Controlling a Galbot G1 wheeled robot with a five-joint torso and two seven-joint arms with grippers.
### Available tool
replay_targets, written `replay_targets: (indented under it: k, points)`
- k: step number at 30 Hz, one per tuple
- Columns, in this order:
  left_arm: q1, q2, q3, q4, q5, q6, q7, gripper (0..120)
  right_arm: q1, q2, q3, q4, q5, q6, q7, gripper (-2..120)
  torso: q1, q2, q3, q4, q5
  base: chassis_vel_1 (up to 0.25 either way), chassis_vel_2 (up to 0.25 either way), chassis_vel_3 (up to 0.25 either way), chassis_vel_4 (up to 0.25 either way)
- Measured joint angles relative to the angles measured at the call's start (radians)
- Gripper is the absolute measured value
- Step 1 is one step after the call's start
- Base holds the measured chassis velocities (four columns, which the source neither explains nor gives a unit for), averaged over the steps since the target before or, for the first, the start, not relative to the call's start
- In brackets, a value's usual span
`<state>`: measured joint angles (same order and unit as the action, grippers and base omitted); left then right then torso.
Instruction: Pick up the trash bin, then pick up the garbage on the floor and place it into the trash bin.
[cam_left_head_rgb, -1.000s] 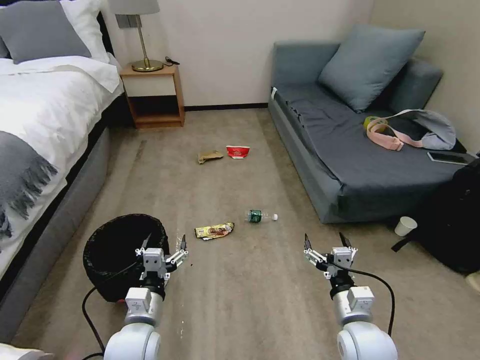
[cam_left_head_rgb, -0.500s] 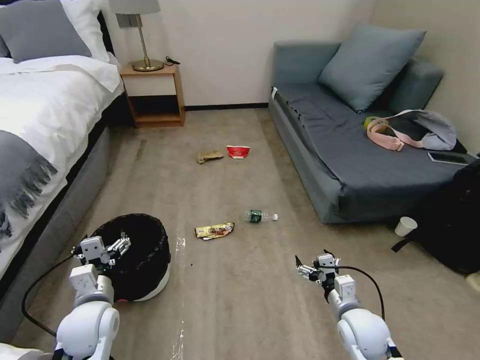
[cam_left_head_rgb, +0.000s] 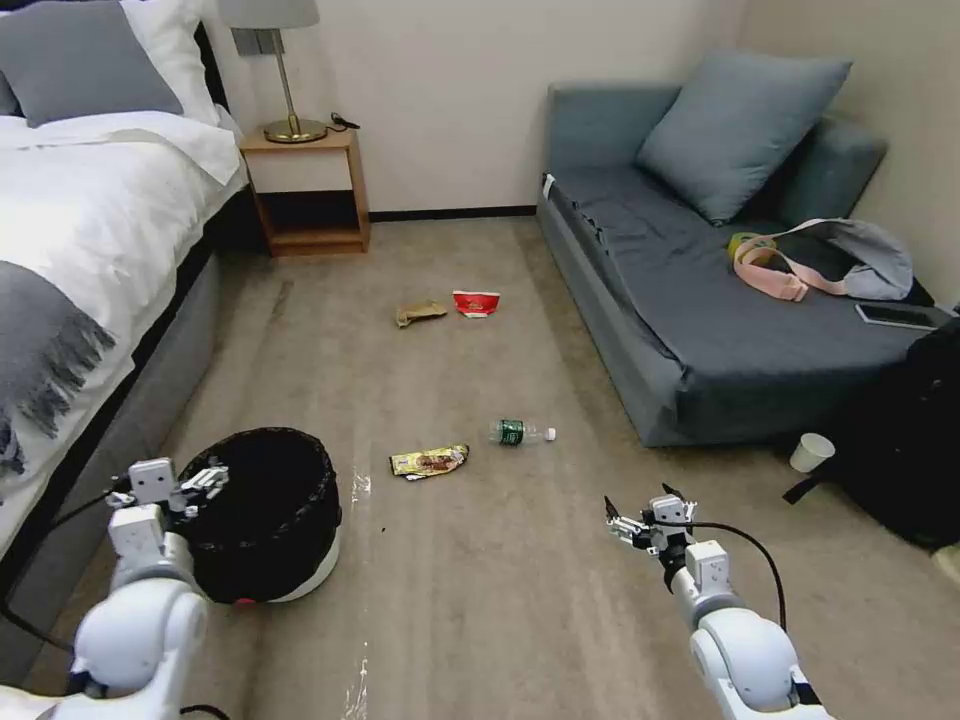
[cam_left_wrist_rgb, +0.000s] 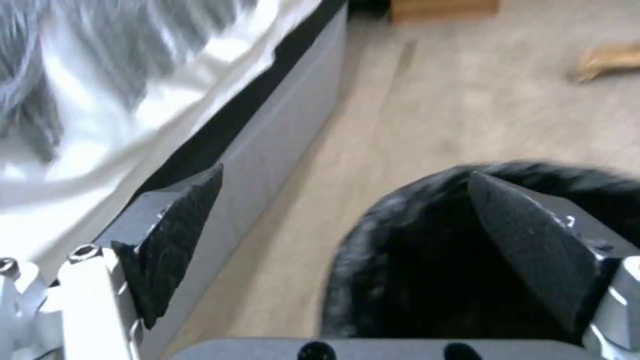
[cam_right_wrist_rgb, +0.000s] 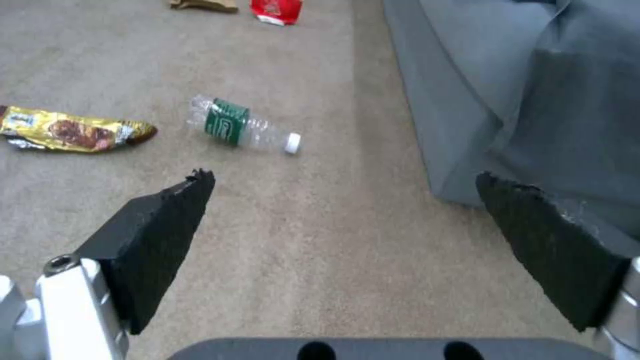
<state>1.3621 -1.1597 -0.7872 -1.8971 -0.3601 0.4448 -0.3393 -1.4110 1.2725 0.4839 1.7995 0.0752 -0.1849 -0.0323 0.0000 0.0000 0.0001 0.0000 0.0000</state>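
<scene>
Two grippers wide open: left gripper (cam_left_head_rgb: 196, 481) at bin (cam_left_head_rgb: 262, 512) rim, should straddle rim, then squeeze; right gripper (cam_left_head_rgb: 640, 516) waits.

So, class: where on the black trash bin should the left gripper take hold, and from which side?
Probably the rim on the bed side. The trash bin stands upright and open-topped, too wide to span, so one finger goes inside the wall and one outside. The left gripper, open, is at that edge, so come down from above. The right gripper waits open.
</scene>
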Motion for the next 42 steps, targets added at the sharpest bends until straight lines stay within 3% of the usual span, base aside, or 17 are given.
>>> replay_targets:
  k: [2,6,24,30,33,42]
  points:
    - [-0.038,0.047,-0.012,0.041,-0.094,0.090,-0.012,99,0.000,0.004,-0.001,-0.005,-0.010,0.005,-0.004,100,0.000,0.000,0.000,0.0000,-0.0001,0.000,0.000,0.000,0.000]
    - [-0.072,0.072,-0.006,0.082,-0.147,0.156,-0.018,99,0.000,0.014,-0.006,-0.014,-0.022,0.011,-0.007,100,0.000,0.000,0.000,0.0000,0.0000,0.000,0.000,0.000,0.000]
    - [-0.162,0.012,0.083,0.267,-0.091,0.166,0.006,98,0.024,0.042,-0.044,-0.047,-0.039,0.036,-0.013,100,0.000,0.000,0.000,0.0000,0.0000,0.000,0.000,0.000,0.000]
    - [-0.187,-0.003,0.108,0.286,-0.052,0.165,0.018,84,0.032,0.033,-0.043,-0.050,-0.021,0.042,-0.014,100,0.000,0.000,0.000,0.0001,0.0003,0.000,0.000,0.000,0.000]
    - [-0.196,-0.008,0.113,0.302,-0.050,0.167,0.017,67,0.038,0.031,-0.044,-0.050,-0.013,0.040,-0.022,100,0.000,0.000,0.000,0.0006,0.0012,0.000,0.000,0.000,0.000]
    - [-0.199,-0.004,0.107,0.321,-0.051,0.167,0.020,39,0.049,0.036,-0.047,-0.063,-0.009,0.031,-0.029,100,0.000,0.000,0.000,0.0006,0.0011,0.000,0.000,0.000,0.000]
